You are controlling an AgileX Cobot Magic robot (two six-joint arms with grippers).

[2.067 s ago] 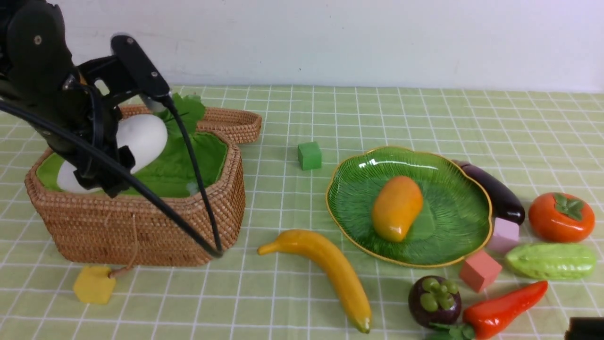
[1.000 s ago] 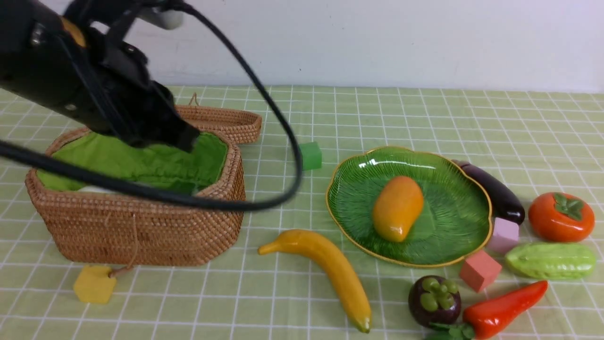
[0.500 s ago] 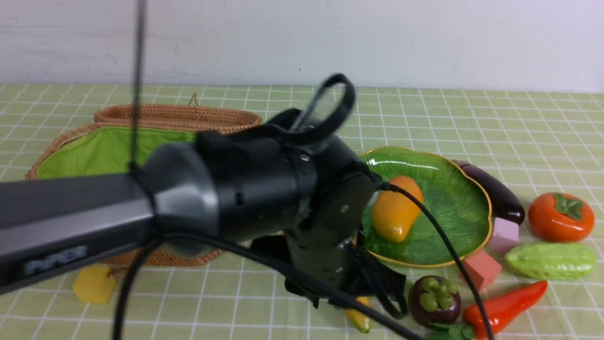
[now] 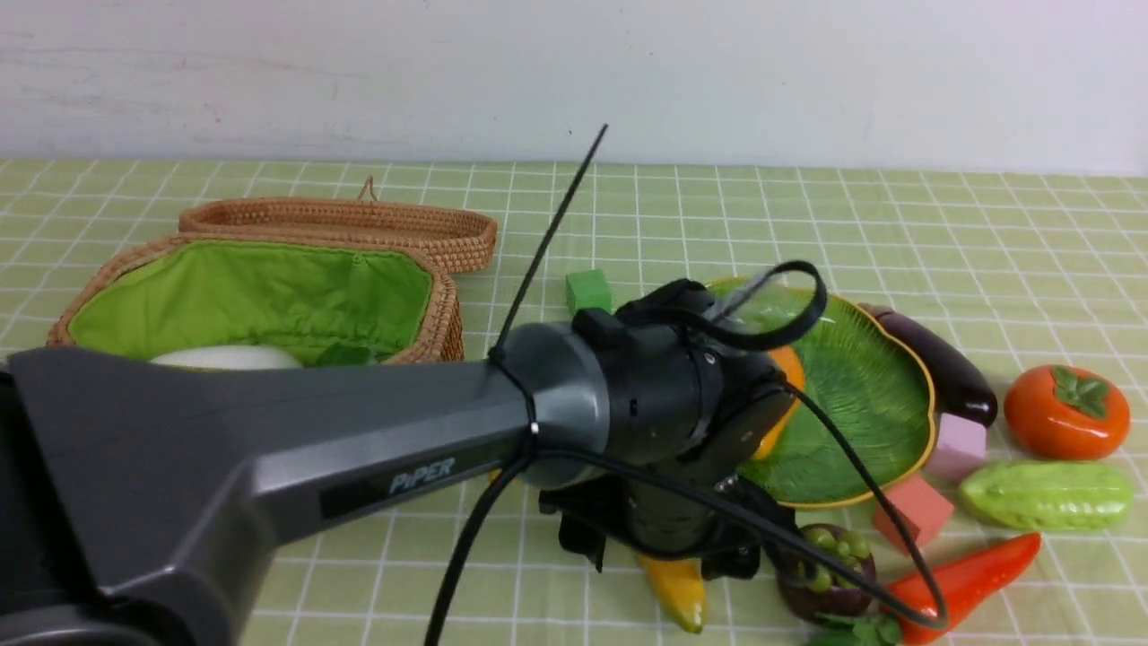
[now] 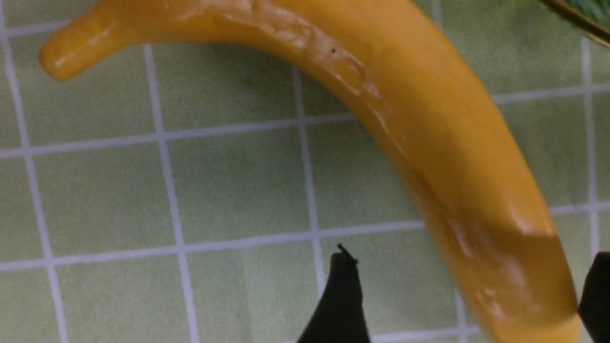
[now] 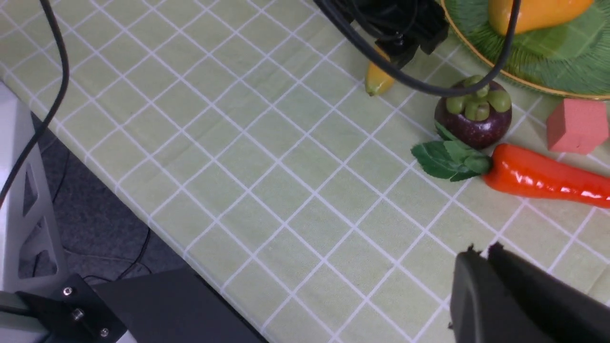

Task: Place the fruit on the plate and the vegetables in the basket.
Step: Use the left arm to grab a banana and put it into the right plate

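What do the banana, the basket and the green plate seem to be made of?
The banana looks like hard painted plastic, perhaps ceramic: smooth yellow skin, soft highlights, small scuffs. The basket is woven wicker, seen in its coiled brown rows, with matte green cloth lining. The plate seems glass or glazed ceramic: glossy ribbed surface, bright reflections, gold edge.

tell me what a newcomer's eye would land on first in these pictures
The big dark left arm stretches across the front view from lower left to centre. In the left wrist view the yellow banana fills the frame, lying on the checked cloth between the open fingers. At right, a persimmon and red chili glow near the green plate.
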